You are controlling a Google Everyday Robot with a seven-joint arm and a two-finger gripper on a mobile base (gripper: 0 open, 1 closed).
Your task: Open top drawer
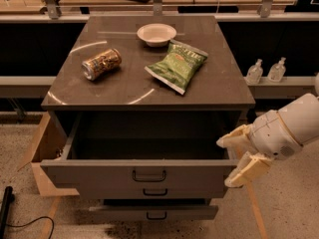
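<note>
Under the grey tabletop [209,83] the top drawer [89,175] stands pulled well out, its long front running left to right, while the gripper [238,156] hangs just beside its right front corner, jaws spread and empty, handle [148,176] well off leftward.

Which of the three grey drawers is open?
The wide grey top drawer, pulled out with its inside showing; the two lower grey drawers show only fronts. The gripper sits by its right front corner.
</note>
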